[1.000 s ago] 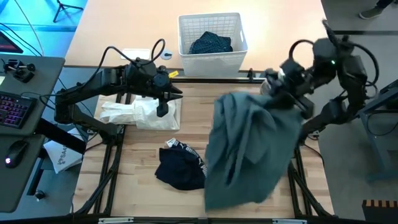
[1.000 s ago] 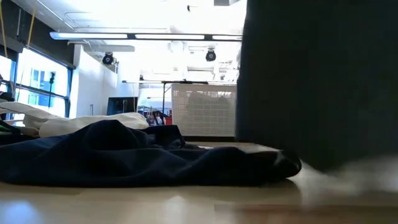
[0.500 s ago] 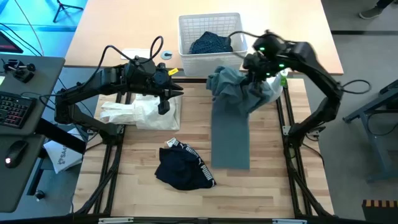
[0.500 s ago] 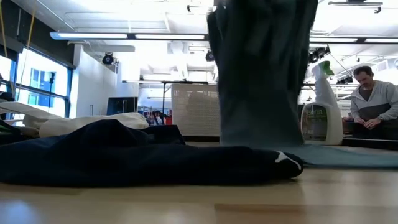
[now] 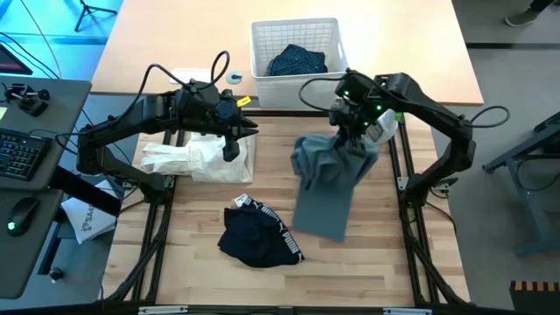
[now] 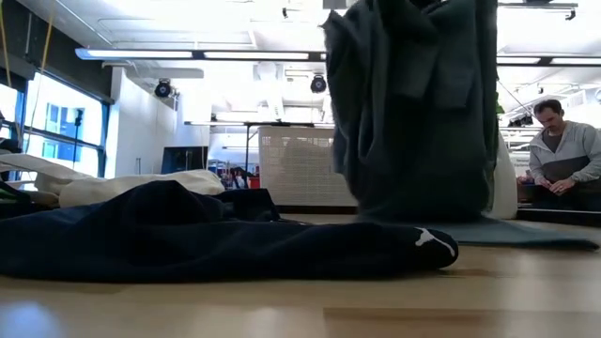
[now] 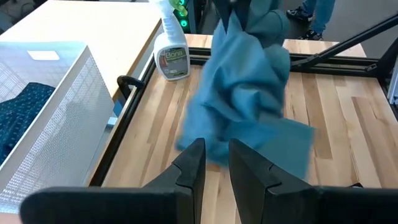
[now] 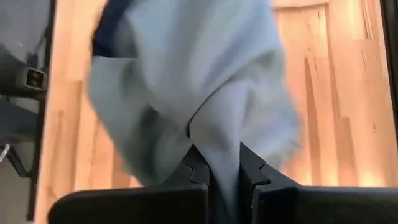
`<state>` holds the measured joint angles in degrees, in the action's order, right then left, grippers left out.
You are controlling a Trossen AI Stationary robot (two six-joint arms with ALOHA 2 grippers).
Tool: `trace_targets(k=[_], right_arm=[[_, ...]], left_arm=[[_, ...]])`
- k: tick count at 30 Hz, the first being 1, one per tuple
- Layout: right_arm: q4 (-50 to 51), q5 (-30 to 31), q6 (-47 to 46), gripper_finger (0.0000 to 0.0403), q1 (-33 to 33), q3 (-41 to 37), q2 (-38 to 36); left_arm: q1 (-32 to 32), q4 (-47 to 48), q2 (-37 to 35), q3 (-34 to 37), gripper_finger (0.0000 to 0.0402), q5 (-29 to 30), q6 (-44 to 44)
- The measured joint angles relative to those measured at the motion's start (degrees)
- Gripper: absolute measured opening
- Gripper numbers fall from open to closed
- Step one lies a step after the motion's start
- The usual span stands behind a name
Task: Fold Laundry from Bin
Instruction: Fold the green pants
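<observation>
Two arms are over the table (image 5: 367, 262). The right arm reaches in from the right with its elbow bent, and the right gripper (image 5: 347, 131) hangs above the table's far middle, just in front of the bin (image 5: 296, 80). Its jaws are closed tight on a bunch of the grey-green top (image 5: 325, 179), cloth pinched between the fingers (image 8: 198, 167). The top hangs down from the grip in folds, its lower end lying on the wood. The left arm stretches in from the left, and the left gripper (image 5: 229, 144) hovers above the white cloth (image 5: 197, 159); its jaws stand slightly apart, holding nothing. A black piece (image 5: 256, 234) lies crumpled near the front, just left of the top. Navy trousers (image 5: 296, 61) rest in the bin. A spray bottle (image 7: 170, 48) stands at the table's far edge.
</observation>
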<state>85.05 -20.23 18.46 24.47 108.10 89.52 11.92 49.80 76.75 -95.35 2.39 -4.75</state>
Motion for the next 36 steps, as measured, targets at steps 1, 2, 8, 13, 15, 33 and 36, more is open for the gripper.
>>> trace_targets(k=[1, 2, 8, 13, 15, 33, 36], right_arm=[[-0.15, 0.1, 0.73, 0.0007, 0.25, -0.54, 0.0], [-0.19, 0.74, 1.45, 0.0007, 0.75, -1.29, 0.0], [-5.58, 20.56, 5.79, 0.0007, 5.15, -5.95, 0.15], [-10.48, 31.7, 8.16, 0.0007, 4.8, -3.97, 0.11], [-9.08, 28.66, 6.68, 0.0007, 3.58, -3.96, 0.07], [-40.51, 16.56, -17.65, 0.0016, -26.44, -46.9, 0.09], [-41.06, 16.61, -21.69, 0.0039, -29.6, -47.85, 0.09]], left_arm=[[0.0, 0.0, 0.0, 0.0, 0.0055, 0.0, 0.02], [0.0, 0.0, 0.0, 0.0, 0.0055, -0.02, 0.0], [0.0, 0.02, 0.0, 0.0, 0.0055, -0.02, 0.02], [0.0, 0.05, 0.0, 0.0, 0.0055, -0.04, 0.02], [0.0, 0.07, 0.0, 0.0, 0.0055, -0.2, 0.05], [-0.04, 0.52, 0.0, 0.0, 0.0055, -7.3, 0.04], [-0.02, 0.52, 0.0, 0.0, 0.0055, -7.34, 0.01]])
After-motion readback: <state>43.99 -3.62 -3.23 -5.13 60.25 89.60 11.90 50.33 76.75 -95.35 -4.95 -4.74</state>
